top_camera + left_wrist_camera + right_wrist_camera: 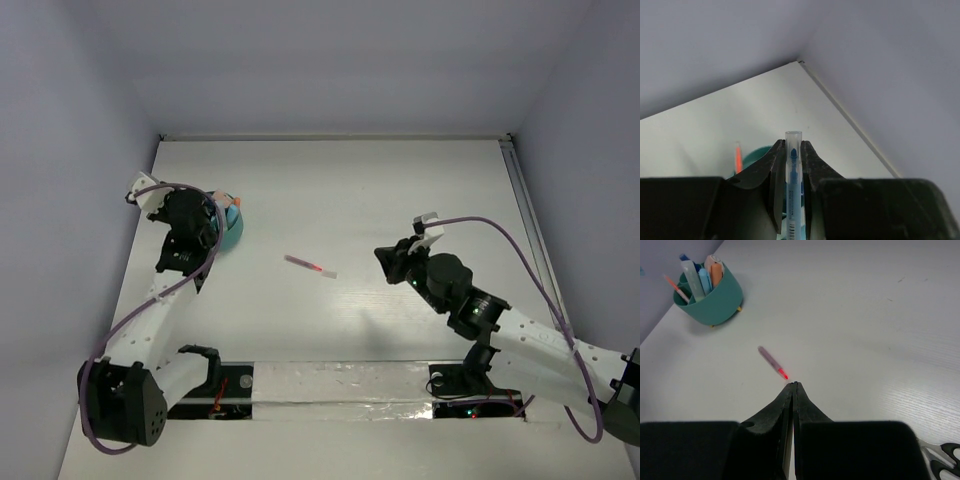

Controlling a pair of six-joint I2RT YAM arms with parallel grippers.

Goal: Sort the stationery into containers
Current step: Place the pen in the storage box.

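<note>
My left gripper (216, 216) is shut on a light blue pen (793, 165) with a clear cap and holds it upright right over the teal pot (235, 230). The pot's rim (759, 153) and a thin orange pen (738, 158) show behind the fingers. In the right wrist view the pot (710, 299) holds a white blue-capped tube (690, 271), a blue marker (704, 280), an orange marker (715, 273) and the thin orange pen (676, 287). A pink pen (310, 266) lies mid-table. My right gripper (794, 384) is shut and empty, its tips just short of the pink pen's red tip (772, 361).
Black-handled scissors (941, 461) lie at the bottom right of the right wrist view, beside my right arm. Grey walls enclose the white table (400, 190) on the left, back and right. A rail (525, 210) runs along the right edge.
</note>
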